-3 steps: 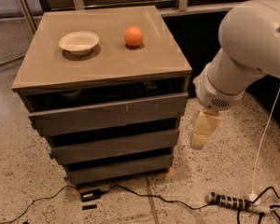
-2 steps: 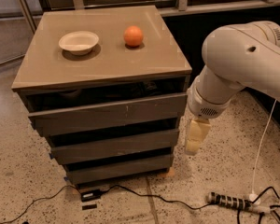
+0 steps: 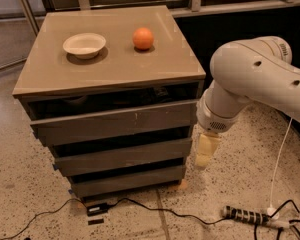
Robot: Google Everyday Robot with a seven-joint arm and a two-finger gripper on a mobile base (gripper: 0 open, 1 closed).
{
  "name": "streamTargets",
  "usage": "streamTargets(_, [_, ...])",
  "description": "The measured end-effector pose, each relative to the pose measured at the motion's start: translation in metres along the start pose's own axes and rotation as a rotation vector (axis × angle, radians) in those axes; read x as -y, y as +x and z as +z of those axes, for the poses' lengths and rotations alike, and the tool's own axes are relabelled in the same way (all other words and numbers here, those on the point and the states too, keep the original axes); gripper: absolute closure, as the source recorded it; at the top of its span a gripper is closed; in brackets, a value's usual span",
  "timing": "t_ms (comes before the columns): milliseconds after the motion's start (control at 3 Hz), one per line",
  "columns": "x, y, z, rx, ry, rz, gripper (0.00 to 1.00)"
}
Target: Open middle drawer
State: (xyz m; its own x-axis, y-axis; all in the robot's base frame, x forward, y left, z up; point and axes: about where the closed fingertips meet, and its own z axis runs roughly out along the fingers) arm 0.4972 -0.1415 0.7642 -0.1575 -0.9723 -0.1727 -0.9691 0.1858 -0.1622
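Gripper hung centre-right, just beside the middle drawer; grip state untellable. Handleless front: hold likely to slip.

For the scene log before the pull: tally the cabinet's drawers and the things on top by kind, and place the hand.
Drawers: 3 (top drawer, middle drawer, bottom drawer)
Bowls: 1 (white bowl)
Fruit: 1 (orange)
Total: 5
The hand hangs just right of the middle drawer's right end.
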Motion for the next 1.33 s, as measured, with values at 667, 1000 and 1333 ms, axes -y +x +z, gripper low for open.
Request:
streamTargets(667, [-0.014, -0.008, 0.083, 0.03, -0.017, -0.032, 0.0])
streamTargets(1000, [-0.019, -0.018, 0.126, 0.038, -0.026, -0.059, 0.0])
streamTargets(1333, [-0.022, -0.025, 0.157, 0.032, -0.041, -0.077, 0.0])
